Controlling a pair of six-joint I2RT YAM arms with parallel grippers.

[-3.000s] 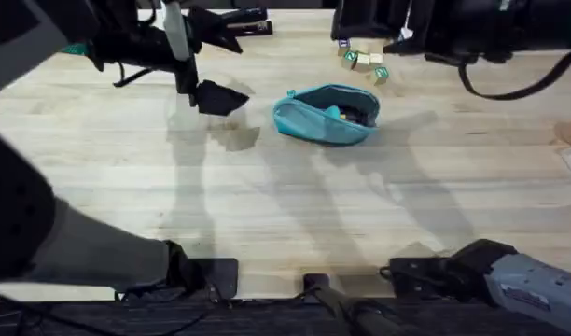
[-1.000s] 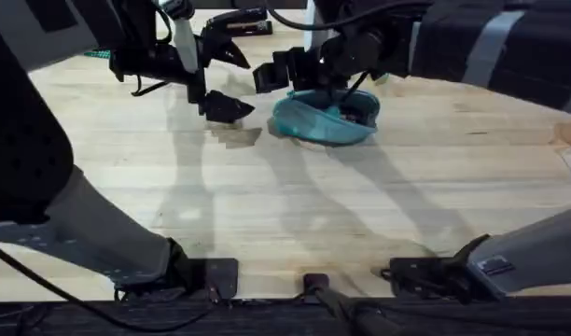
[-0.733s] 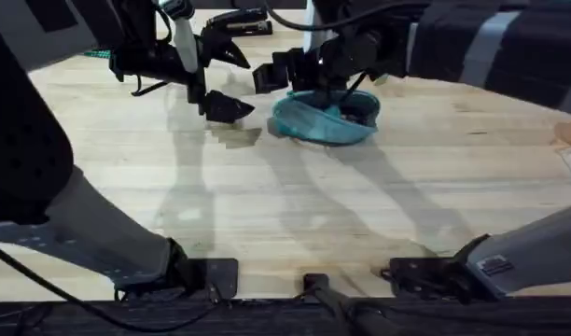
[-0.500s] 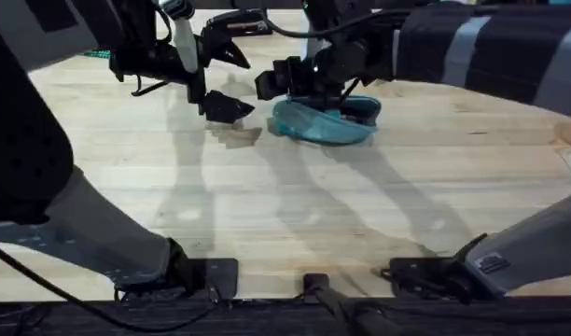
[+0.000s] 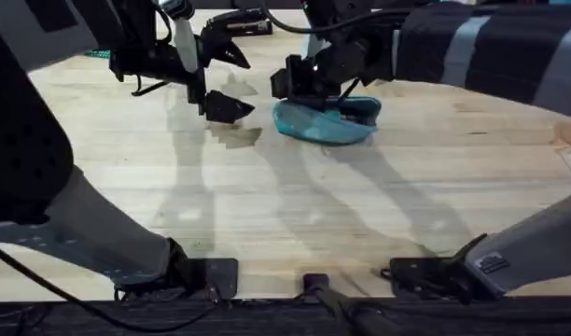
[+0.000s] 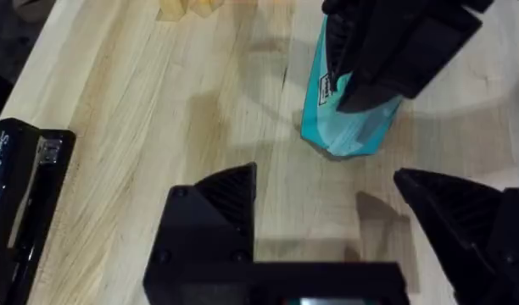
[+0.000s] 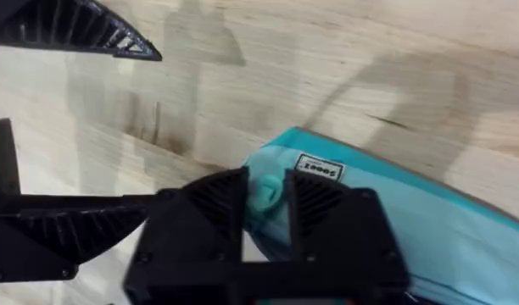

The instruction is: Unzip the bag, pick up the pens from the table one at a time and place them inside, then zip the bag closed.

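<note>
Teal bag's (image 5: 327, 119) left end sits in right gripper (image 7: 264, 196).

A robotics lab or test bench, set up like an office desk. Two dark robot arms are mounted at the near edge of a pale butcher-block table (image 5: 267, 205), one base at 7 o'clock and one at 5 o'clock, with cables trailing along that edge. Desk props lie on the wood: a black stapler (image 6: 18, 203) (also seen at 12 o'clock from overhead), small wooden blocks (image 6: 190, 8) at the far side, and a teal pouch (image 5: 327, 119) just above centre.
</note>
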